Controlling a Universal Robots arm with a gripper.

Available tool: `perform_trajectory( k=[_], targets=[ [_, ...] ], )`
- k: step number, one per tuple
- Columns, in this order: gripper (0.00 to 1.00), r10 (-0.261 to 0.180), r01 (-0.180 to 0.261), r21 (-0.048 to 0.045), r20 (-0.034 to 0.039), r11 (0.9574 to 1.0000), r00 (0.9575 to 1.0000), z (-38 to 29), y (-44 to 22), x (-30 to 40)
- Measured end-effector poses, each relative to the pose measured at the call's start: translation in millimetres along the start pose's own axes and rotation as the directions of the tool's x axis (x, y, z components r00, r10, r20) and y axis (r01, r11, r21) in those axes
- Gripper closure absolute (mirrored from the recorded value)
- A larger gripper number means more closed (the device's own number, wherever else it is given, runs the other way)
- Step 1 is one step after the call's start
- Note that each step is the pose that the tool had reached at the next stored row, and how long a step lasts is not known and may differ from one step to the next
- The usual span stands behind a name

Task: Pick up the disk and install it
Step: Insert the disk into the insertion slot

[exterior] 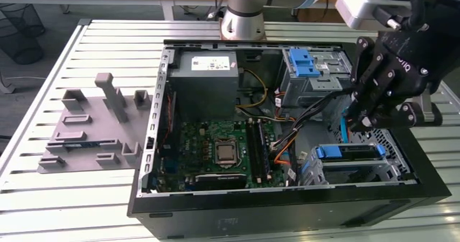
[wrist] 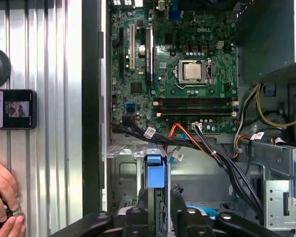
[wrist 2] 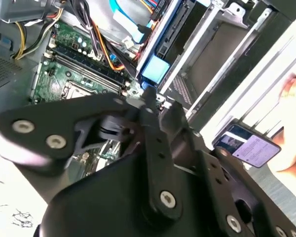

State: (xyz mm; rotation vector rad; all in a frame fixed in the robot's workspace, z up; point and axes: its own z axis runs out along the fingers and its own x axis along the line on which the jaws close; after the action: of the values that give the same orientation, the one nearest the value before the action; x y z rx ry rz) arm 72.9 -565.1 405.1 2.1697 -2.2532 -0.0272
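The disk sits in the drive bay below my gripper's two black fingers, its blue carrier tab pointing away from the wrist. In the exterior view the gripper hangs over the open computer case's right side, and the disk shows in the near drive bay with blue tabs at its ends. The gripper is open and empty. In the second wrist view the blue carrier sits past the fingertips in a metal bay.
The blue-framed disk sits in the lower bay. Black and orange cables run across beside the bays. Motherboard, grey power-supply box, a grey fixture on the slatted table. A phone and a person's hand lie outside the case.
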Motion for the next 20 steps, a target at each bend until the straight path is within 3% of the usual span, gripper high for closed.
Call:
perform_trajectory(
  k=[3, 5, 12, 17, 20],
  targets=[
    [0.82, -0.001, 0.001, 0.0000, -0.0001, 1.0000, 1.0000, 5.4, -0.1, 0.0],
    [0.87, -0.002, 0.002, 0.0000, -0.0004, 1.0000, 1.0000, 9.2, -0.4, 0.0],
    [0.89, -0.003, 0.003, 0.0006, -0.0005, 1.0000, 1.0000, 19.6, -0.7, 0.1],
    [0.89, -0.003, 0.003, 0.0009, -0.0003, 1.0000, 1.0000, 20.5, -0.7, 0.0],
    [0.89, -0.003, 0.003, 0.0057, -0.0001, 1.0000, 1.0000, 23.8, -0.8, 0.1]
  ],
)
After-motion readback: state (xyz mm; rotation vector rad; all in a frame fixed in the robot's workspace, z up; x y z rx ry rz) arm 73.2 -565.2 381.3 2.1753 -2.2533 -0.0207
